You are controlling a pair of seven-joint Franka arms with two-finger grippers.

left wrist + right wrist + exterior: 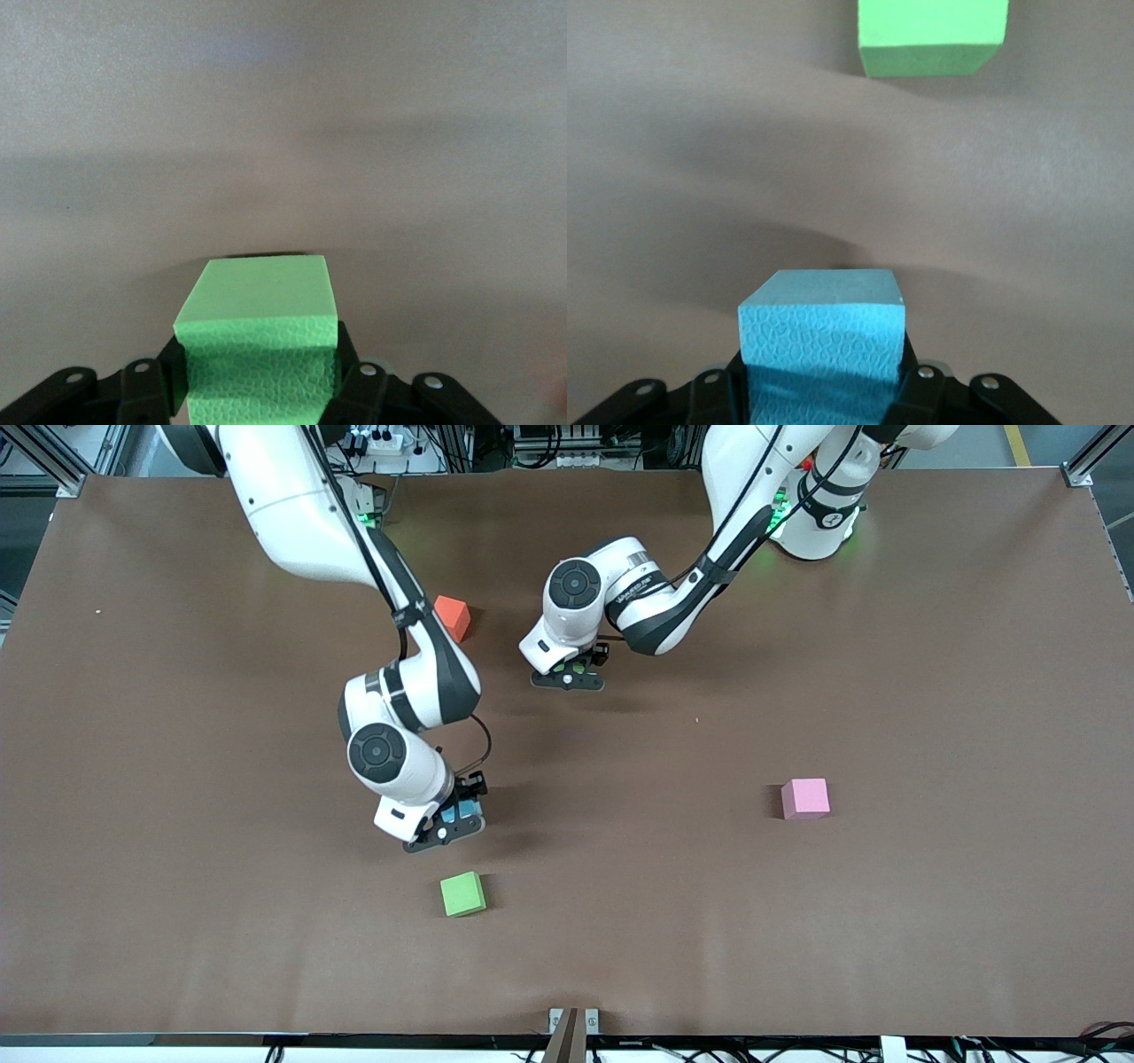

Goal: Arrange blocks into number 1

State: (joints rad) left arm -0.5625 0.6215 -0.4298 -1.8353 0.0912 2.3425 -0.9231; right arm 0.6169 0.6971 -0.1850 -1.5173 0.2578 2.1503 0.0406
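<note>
Front view shows our right tool [450,821] clamping a blue block [461,810] mid-frame above the loose green block [463,893]; our left tool [571,675] grips another green block [257,341]. We should lower squarely, edges flush.

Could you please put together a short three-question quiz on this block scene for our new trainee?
1. True or false: the left hand is shut on a green block.
2. Which block does the right hand hold? A) pink B) blue C) orange
3. Fill in: of the loose blocks on the table, the one nearest the front camera is ____.

Key:
1. True; the left wrist view shows it gripped between the fingers.
2. B; the blue block sits in that hand, over the table near the loose green block.
3. Green; the pink block lies farther off, and the orange block farthest.
</note>
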